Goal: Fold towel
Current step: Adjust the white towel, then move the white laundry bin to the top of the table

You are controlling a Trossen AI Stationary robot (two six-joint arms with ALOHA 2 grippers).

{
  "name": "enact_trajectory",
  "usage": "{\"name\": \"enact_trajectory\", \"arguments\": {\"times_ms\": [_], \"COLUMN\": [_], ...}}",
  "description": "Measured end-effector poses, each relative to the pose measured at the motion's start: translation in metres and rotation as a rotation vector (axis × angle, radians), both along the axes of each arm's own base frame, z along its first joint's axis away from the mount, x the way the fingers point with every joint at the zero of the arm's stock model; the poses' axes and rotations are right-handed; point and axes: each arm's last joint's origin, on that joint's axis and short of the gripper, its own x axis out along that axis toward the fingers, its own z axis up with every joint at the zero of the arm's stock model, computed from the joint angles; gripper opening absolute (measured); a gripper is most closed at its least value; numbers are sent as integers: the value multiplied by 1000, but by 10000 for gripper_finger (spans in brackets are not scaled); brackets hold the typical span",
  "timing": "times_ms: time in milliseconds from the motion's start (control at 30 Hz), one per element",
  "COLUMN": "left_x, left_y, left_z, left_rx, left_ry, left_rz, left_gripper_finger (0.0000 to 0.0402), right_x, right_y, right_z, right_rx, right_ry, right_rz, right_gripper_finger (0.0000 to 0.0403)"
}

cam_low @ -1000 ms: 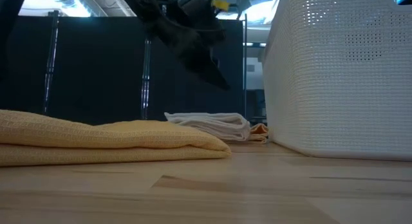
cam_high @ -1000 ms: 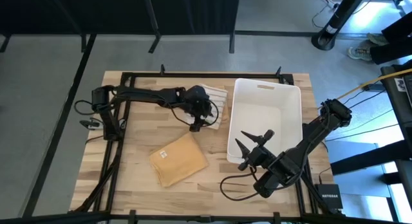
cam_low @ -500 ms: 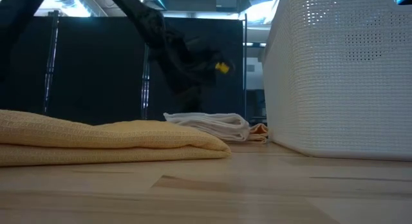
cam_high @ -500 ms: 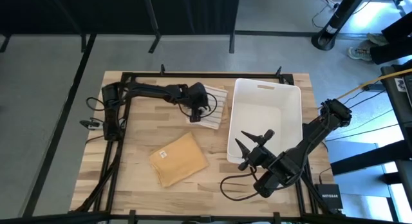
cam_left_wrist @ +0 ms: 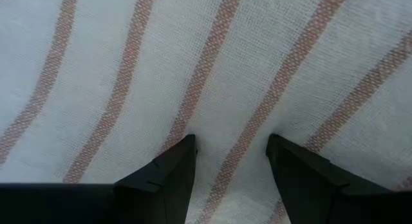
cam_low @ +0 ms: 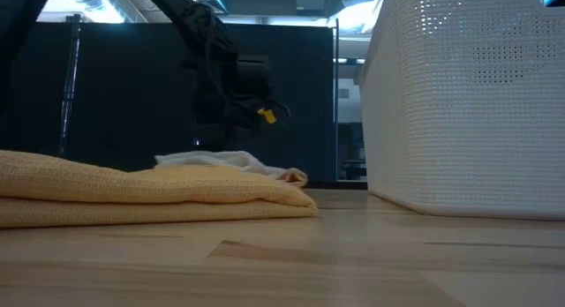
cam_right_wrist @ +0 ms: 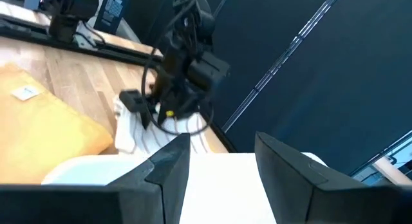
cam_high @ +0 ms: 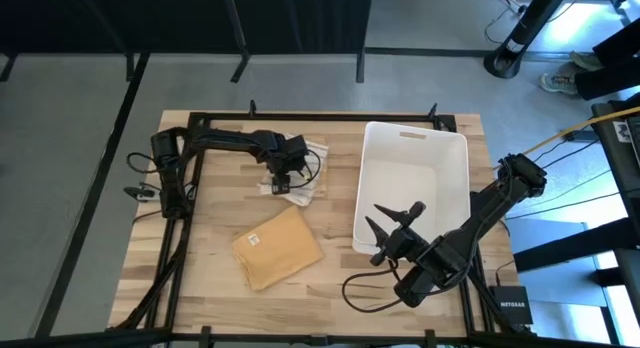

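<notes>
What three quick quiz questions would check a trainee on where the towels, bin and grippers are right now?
1. True or false: the yellow towel lies inside the white bin.
2. Which gripper is down on the striped towel?
3. Multiple choice: the right gripper is A) over the bin's near wall, B) on the yellow towel, C) on the striped towel.

Key:
1. False; it lies folded on the table.
2. The left gripper, jaws apart, pressed on the cloth.
3. A.
</notes>
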Motion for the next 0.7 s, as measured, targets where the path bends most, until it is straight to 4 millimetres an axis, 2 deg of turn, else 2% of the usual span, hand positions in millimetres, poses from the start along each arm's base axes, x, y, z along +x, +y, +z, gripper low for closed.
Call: {"name": "enact_trajectory", "arguments": {"times_ms": [133,400,567,700], "left_x": [-20,-64,-89,-95], "left_y": [-8,-30,-41,-48], "left_z": [6,44,51,57], "left_rx": [4,109,148,127], "left_ry": [-21,-412,-654,-808], "left_rz": [19,66,97,119], "left_gripper_finger": [186,186,186,186], "right_x": [0,1,4,14], "right_y": [0,1,4,-2], "right_z": [0,1,12,27], "right_rx": [-1,15,35,73], "right_ry": [8,-9,-32,-29], "right_rz": [3,3,6,-17], "right_gripper_finger": [177,177,177,177]}}
